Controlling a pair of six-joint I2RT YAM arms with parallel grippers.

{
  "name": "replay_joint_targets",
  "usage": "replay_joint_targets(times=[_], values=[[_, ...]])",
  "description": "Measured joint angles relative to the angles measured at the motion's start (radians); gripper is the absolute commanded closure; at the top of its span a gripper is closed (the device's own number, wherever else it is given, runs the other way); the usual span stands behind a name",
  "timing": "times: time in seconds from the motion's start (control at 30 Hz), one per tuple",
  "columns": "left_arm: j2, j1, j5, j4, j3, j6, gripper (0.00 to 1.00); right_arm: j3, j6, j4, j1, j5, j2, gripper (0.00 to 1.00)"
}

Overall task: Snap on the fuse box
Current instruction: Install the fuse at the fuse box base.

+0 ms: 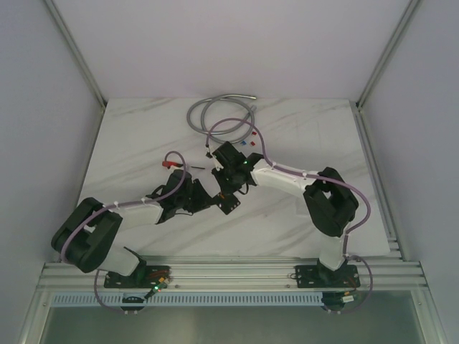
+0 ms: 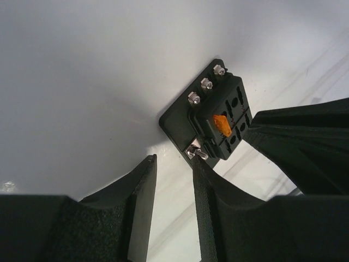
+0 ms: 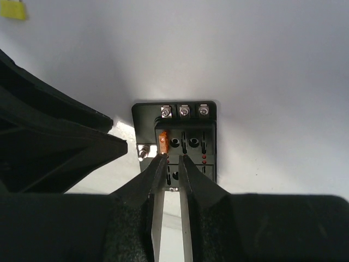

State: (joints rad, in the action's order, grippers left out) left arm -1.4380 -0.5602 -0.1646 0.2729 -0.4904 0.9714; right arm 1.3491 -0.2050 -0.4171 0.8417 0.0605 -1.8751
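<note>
Light, rigid plastic, the fuse box (image 3: 191, 144) likely wanted gripping by its flat sides; left fingers (image 2: 139, 207) stood released, right fingers (image 3: 193, 185) nearly pinched over it, grasp unclear.

Two robot arms reach inward across a white marbled bench (image 1: 136, 136). The left end effector (image 1: 206, 198) and right end effector (image 1: 226, 188) crowd together over the black fuse box (image 1: 231, 205) at mid-bench. A coiled grey cable (image 1: 221, 115) lies toward the far edge, small red and blue pieces (image 1: 248, 142) sit just beside the right wrist, and a red-and-black object (image 1: 172, 163) rests near the left.
</note>
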Motion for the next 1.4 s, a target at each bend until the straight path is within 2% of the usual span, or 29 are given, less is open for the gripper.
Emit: replay_joint_targets(times=[0.17, 0.5, 0.73, 1.4], values=[[-0.027, 0.000, 0.000, 0.018, 0.000, 0.005, 0.64, 0.018, 0.000, -0.011, 0.003, 0.017, -0.019, 0.80], [-0.060, 0.000, 0.000, 0.027, -0.021, 0.003, 0.67, 0.043, -0.001, -0.023, 0.004, 0.044, -0.053, 0.87], [-0.076, 0.000, 0.000, 0.039, -0.029, 0.003, 0.69, 0.058, -0.008, -0.047, 0.005, 0.042, -0.069, 1.00], [-0.100, 0.001, 0.000, 0.050, -0.040, 0.004, 0.75, 0.057, -0.027, -0.079, 0.024, -0.014, -0.080, 1.00]])
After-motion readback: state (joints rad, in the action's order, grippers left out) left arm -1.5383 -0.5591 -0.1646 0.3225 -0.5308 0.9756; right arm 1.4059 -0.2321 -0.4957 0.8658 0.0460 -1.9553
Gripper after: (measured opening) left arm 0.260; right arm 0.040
